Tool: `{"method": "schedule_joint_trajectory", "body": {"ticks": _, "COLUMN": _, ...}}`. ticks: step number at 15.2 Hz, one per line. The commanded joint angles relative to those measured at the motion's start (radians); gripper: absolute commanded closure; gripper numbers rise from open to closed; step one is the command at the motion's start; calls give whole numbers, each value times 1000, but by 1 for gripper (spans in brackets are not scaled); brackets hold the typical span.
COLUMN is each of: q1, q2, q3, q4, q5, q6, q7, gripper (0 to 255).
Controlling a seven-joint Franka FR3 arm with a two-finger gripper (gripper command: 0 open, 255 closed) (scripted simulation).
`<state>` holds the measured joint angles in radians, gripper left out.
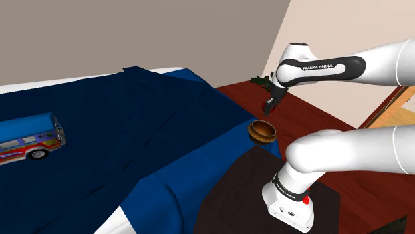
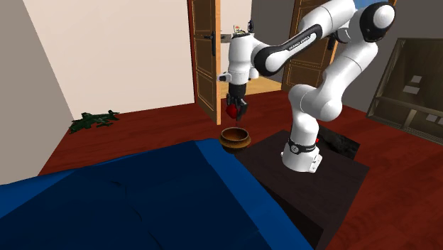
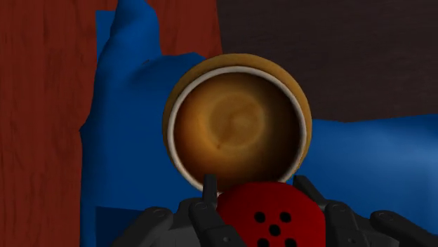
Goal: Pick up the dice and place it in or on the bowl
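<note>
A red die with black pips [image 3: 270, 214] is clasped between my black fingers in the wrist view; it also shows as a red spot [image 2: 233, 111] in the second exterior view. My gripper [image 2: 235, 113] is shut on it and hangs a short way above the brown bowl [image 2: 235, 138]. Straight below the hand the bowl [image 3: 239, 126] shows its empty round inside. In the shoulder view the bowl [image 1: 263, 130] sits at the blue bed's corner, with the gripper [image 1: 269, 107] just above it.
The blue bedcover [image 1: 120, 133] spreads across the shoulder view's left, with a toy bus [image 1: 30, 138] on it. My dark stand [image 2: 312, 177] is beside the bowl. A green toy [image 2: 92, 121] lies on the red-brown floor. An open wooden door [image 2: 206, 57] stands behind the arm.
</note>
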<state>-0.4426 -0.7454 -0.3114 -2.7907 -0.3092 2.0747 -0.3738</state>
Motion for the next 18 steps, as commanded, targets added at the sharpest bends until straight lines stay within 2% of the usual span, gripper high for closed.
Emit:
{"method": "schedule_joint_trajectory", "body": {"ticks": 1, "q1": -21, "q2": 1, "q3": -26, "q4": -11, "q5": -22, "q6": 15, "q7": -28, "gripper": 255}}
{"method": "schedule_joint_trajectory", "body": {"ticks": 14, "q1": -33, "q2": 139, "q3": -74, "q4": -117, "q5": -73, "q6": 257, "q7": -8, "gripper": 255}}
{"method": "schedule_joint_trajectory", "body": {"ticks": 18, "q1": -33, "q2": 139, "q3": -74, "q4": -117, "q5": -73, "q6": 257, "q7": -8, "gripper": 255}}
